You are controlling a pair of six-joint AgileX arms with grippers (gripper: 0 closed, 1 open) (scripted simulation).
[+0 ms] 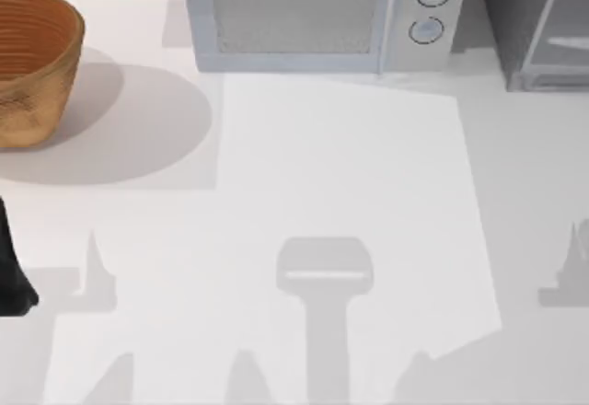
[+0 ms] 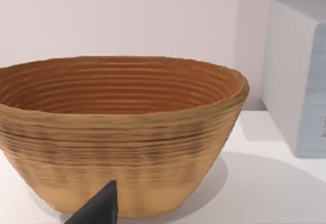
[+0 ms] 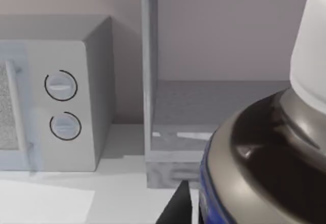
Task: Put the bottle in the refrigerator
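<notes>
Left pincer (image 1: 14,281): top view, dark form at the counter's (image 1: 350,193) left edge, near side; whether released or clenched cannot be told. Basket (image 1: 32,60) far left, microwave (image 1: 313,14) far centre, refrigerator (image 1: 538,23) far right, its door seemingly swung open.

Left wrist view: one dark finger tip (image 2: 99,208) low before the woven basket (image 2: 122,132); arm judged parked.

Right wrist view: bottle (image 3: 265,152) looms very close to the camera, white cap, dark shoulder, blue band; judged carried by the right pincer, grip not visible. Refrigerator (image 3: 204,127) ahead, door open, interior shelf bare; microwave (image 3: 66,107) beside it.

Progress: bottle apparently lifted and facing the opening; insertion and release remain.
</notes>
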